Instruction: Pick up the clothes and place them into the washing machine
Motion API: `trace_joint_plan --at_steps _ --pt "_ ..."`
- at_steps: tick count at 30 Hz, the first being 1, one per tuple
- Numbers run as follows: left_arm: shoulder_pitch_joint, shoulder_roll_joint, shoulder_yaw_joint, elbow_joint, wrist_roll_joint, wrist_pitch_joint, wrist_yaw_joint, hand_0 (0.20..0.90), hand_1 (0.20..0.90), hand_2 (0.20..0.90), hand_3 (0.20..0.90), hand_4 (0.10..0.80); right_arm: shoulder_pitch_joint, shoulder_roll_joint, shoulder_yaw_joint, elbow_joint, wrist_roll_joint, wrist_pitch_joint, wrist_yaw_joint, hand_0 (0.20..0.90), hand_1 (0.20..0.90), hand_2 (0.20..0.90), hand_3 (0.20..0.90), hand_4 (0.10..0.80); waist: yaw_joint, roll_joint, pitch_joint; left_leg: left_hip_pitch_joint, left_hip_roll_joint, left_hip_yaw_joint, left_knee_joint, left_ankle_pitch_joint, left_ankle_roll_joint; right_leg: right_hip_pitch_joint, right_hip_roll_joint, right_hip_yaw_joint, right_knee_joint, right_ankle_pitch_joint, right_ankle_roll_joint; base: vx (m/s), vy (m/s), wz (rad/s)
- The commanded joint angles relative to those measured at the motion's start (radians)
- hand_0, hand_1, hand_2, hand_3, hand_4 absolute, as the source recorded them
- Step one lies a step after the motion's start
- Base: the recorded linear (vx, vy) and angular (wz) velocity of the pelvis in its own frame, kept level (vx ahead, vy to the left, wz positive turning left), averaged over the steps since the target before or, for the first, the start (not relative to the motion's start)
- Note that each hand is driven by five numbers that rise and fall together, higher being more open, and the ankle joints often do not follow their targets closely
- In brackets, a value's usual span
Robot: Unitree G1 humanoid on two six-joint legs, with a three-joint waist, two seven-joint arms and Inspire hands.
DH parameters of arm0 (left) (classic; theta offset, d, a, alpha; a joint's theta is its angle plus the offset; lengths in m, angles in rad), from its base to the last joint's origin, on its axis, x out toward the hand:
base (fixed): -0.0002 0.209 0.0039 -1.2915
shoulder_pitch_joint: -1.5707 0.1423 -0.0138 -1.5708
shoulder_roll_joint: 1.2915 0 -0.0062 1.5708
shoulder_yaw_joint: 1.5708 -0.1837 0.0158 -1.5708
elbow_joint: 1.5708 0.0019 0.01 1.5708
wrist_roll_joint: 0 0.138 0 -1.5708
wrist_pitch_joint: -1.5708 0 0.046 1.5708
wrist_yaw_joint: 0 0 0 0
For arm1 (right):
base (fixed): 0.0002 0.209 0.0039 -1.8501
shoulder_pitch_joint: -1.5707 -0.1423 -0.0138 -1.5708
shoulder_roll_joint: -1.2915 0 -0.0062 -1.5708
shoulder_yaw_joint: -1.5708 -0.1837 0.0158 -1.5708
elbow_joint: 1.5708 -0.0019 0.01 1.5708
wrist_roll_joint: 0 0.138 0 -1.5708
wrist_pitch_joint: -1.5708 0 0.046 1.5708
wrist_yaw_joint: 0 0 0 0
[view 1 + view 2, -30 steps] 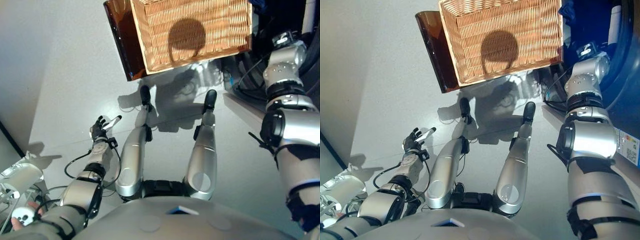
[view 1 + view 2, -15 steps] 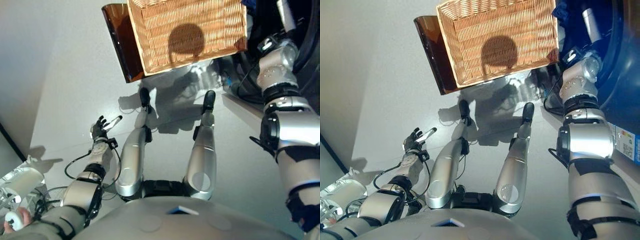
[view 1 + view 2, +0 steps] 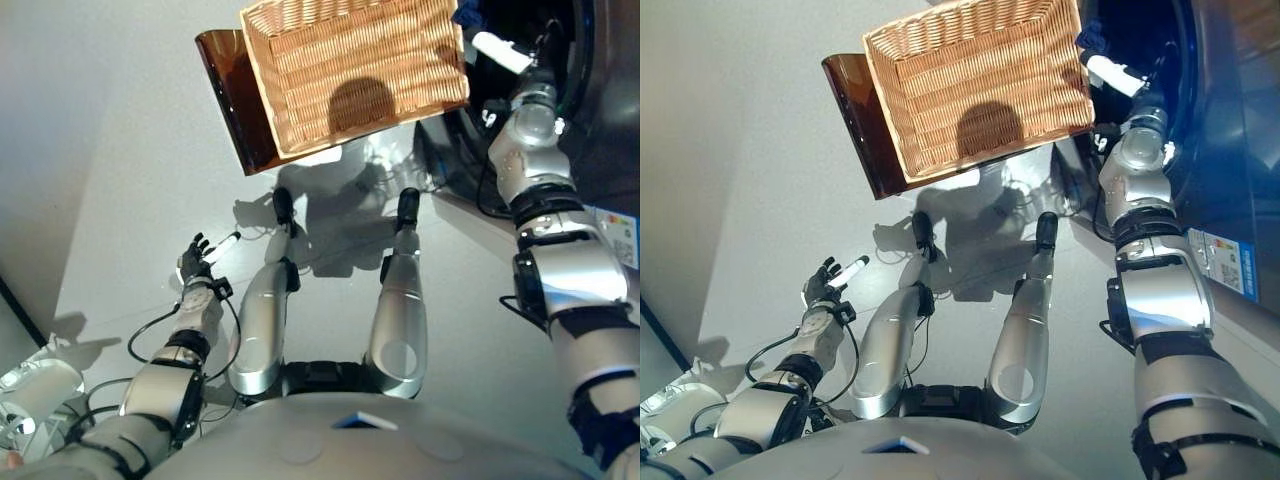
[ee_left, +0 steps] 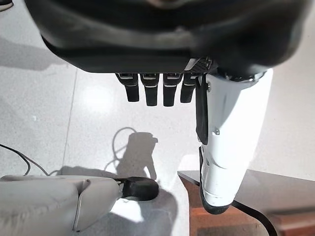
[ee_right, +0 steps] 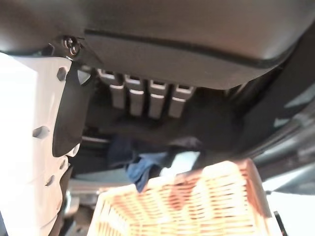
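Blue cloth (image 5: 147, 167) lies half-hidden, perhaps in the machine; right hand (image 3: 1108, 72) and left hand (image 3: 824, 283) spread, empty.

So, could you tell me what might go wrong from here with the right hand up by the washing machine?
1. The blue cloth lies at the washing machine opening, just past the basket rim. It may not be fully inside and could slide back out.
2. The right hand is open, close beside the basket's corner, so pulling the arm back could knock the basket.
3. The basket rests on a brown stand with one side jutting past it, so a bump might tip it.
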Motion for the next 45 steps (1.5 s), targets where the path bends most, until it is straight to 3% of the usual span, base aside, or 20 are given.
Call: trace_joint_plan --at_steps 1,19,34,35,36,37,39,45 --pt "0.066 0.021 0.015 0.077 0.010 -0.026 0.030 0.900 0.900 0.900 0.900 0.800 0.003 -0.064 0.050 -0.060 -0.093 -0.054 -0.015 0.900 0.900 0.900 0.900 0.800 0.011 -0.010 -0.127 0.004 0.044 0.024 -0.014 -0.030 -0.117 -0.067 0.015 0.006 0.033 -0.001 -0.061 -0.018 -0.005 -0.09" --pt "0.059 0.008 0.016 0.064 0.024 -0.041 0.049 0.900 0.900 0.900 0.900 0.800 0.035 0.039 0.203 -0.034 -0.428 0.027 -0.034 0.900 0.900 0.900 0.900 0.800 0.021 -0.024 -0.151 0.033 0.047 0.005 -0.014 -0.026 -0.118 -0.012 0.019 -0.017 0.036 -0.008 -0.063 0.000 0.000 0.00" --pt "0.092 0.002 0.028 0.024 0.055 -0.047 0.041 0.900 0.900 0.900 0.900 0.800 0.205 0.079 0.273 -0.085 -0.619 0.037 0.013 0.900 0.900 0.900 0.900 0.800 0.035 -0.025 -0.197 0.120 0.042 -0.029 -0.014 -0.046 -0.111 0.106 0.003 -0.056 0.048 -0.043 -0.055 0.039 -0.001 0.04" --pt "0.254 -0.005 0.039 -0.068 0.064 -0.063 0.005 0.900 0.900 0.900 0.900 0.800 0.249 0.032 0.259 -0.141 -0.650 0.029 0.006 0.900 0.900 0.900 0.900 0.800 0.064 -0.018 -0.202 0.130 0.035 -0.048 -0.014 -0.044 -0.107 0.134 -0.006 -0.075 0.049 -0.050 -0.053 0.024 -0.046 0.01" --pt "0.254 -0.005 0.039 -0.069 0.064 -0.063 0.006 0.900 0.900 0.900 0.900 0.800 0.250 0.031 0.259 -0.142 -0.650 0.029 0.007 0.900 0.900 0.900 0.900 0.800 0.065 -0.018 -0.204 0.126 0.037 -0.048 -0.014 -0.043 -0.107 0.132 -0.005 -0.075 0.046 -0.046 -0.054 0.020 -0.079 0.08" --pt "0.246 0.014 0.069 0.058 0.086 -0.049 -0.001 0.900 0.900 0.900 0.900 0.800 0.297 0.043 0.240 -0.160 -0.657 0.016 0.016 0.900 0.900 0.900 0.900 0.800 0.072 -0.023 -0.210 0.133 0.035 -0.055 -0.014 -0.044 -0.106 0.150 -0.005 -0.087 0.046 -0.056 -0.053 0.004 -0.035 0.20" --pt "0.219 0.019 0.073 0.113 0.103 -0.031 -0.006 0.900 0.900 0.900 0.900 0.800 0.329 0.068 0.229 -0.169 -0.655 0.014 0.011 0.900 0.900 0.900 0.900 0.800 0.073 -0.031 -0.221 0.143 0.036 -0.057 -0.014 -0.047 -0.106 0.165 -0.006 -0.094 0.044 -0.061 -0.053 0.026 -0.048 0.18" --pt "0.206 0.022 0.090 0.162 0.127 -0.016 0.010 0.900 0.900 0.900 0.900 0.800 0.408 0.101 0.211 -0.182 -0.670 0.017 0.007 0.900 0.900 0.900 0.900 0.800 0.065 -0.042 -0.248 0.168 0.038 -0.064 -0.014 -0.056 -0.104 0.206 -0.013 -0.112 0.031 -0.068 -0.050 0.030 -0.028 0.10"
